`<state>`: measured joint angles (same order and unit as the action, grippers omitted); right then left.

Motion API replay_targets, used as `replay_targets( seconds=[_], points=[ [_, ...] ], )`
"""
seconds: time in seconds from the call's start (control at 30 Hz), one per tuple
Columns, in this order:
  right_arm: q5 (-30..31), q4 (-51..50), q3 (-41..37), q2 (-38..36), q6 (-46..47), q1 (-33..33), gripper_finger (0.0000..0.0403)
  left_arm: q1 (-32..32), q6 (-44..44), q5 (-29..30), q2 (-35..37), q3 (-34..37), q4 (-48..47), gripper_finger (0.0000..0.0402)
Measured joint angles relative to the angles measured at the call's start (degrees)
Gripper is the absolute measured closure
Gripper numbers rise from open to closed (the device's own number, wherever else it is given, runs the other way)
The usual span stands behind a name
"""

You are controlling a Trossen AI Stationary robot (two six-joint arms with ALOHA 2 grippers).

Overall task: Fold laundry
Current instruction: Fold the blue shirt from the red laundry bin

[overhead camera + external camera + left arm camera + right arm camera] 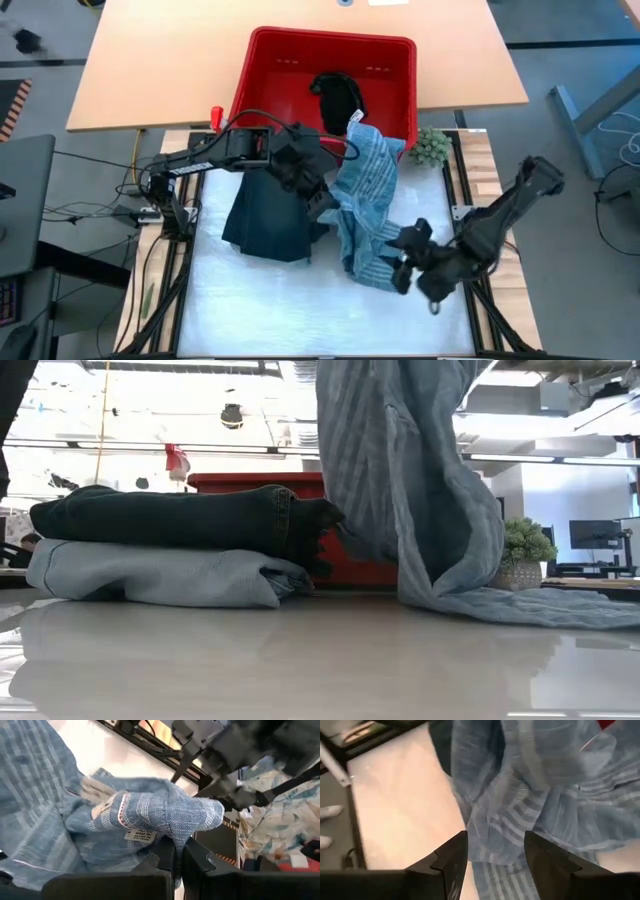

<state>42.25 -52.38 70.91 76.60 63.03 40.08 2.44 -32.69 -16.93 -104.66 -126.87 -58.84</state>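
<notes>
The grey-blue striped garment (368,200) hangs from my left gripper (324,204), which is shut on it above the table's middle. Its lower end (540,605) lies on the white table top. My right gripper (495,852) stands open at the garment's near end (375,268), a finger on either side of the striped cloth, apart from it. At the left a folded dark navy garment (180,515) rests on a folded light blue one (160,575). A black garment (338,95) lies in the red basket (270,60). My left gripper pinches a bunched fold of the striped garment (170,827) between its two shut fingers, beside a white label (140,835); several layers crowd over the fingertips. The cloth hangs slack below the hold, with its lower end on the table.
The red basket stands at the table's far edge. A small green potted plant (432,147) sits beside it at the far right. The folded stack takes up the left middle. Bare white table top (290,310) lies toward the near edge.
</notes>
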Motion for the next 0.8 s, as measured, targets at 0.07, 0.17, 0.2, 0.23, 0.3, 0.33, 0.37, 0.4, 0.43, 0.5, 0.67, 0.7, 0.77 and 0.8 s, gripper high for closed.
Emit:
replay_targets(
  seconds=[0.07,0.17,0.2,0.23,0.3,0.33,0.37,0.4,0.43,0.5,0.67,0.7,0.77,0.8],
  points=[
    [0.3,0.9,0.0,2.0,0.2,-1.1,0.0183,0.1,0.5,-0.5,0.0,0.0,-0.7,0.0401],
    [1.4,3.0,0.1,4.8,0.5,-2.2,0.0183,0.1,1.3,-0.7,0.0,0.0,-1.2,0.0401],
    [1.4,3.8,0.1,5.7,0.9,-2.6,0.0183,0.1,1.5,-0.8,0.0,0.0,-1.4,0.0401],
    [1.4,4.6,0.0,6.5,1.0,-2.8,0.0183,0.1,1.6,-0.8,0.0,0.0,-1.8,0.0401],
    [1.4,6.4,0.0,7.7,1.2,-3.0,0.0183,0.1,2.2,-0.8,0.0,0.0,-2.5,0.0402],
    [1.4,7.3,0.0,8.2,1.8,-3.0,0.0183,0.1,2.6,-0.8,0.0,0.0,-2.6,0.0401],
    [1.4,8.2,0.1,8.8,2.5,-2.9,0.0183,0.1,2.9,-0.8,0.0,0.0,-2.8,0.0401],
    [1.4,8.9,0.1,9.4,3.5,-2.9,0.0183,0.1,3.2,-0.8,0.0,0.0,-3.0,0.0401],
    [1.4,9.1,0.1,10.1,4.6,-2.7,0.0183,0.1,3.4,-0.8,0.0,0.0,-3.3,0.0401],
    [1.5,8.9,0.1,11.5,6.8,-2.5,0.0183,0.1,3.9,-0.8,0.0,0.0,-3.6,0.0401],
    [4.8,7.6,0.1,15.3,11.0,-2.7,0.0183,0.1,4.7,-1.1,0.0,0.0,-3.5,0.0401],
    [6.2,7.0,0.1,15.8,11.6,-2.7,0.0183,0.1,5.0,-1.4,0.0,0.0,-3.5,0.0401],
    [9.2,4.8,0.1,16.6,12.9,-3.1,0.0184,0.1,5.1,-1.9,0.0,0.0,-3.5,0.0401],
    [10.4,3.5,0.1,16.9,14.1,-3.3,0.0184,0.1,5.1,-1.9,0.0,0.0,-3.5,0.0401]
  ],
)
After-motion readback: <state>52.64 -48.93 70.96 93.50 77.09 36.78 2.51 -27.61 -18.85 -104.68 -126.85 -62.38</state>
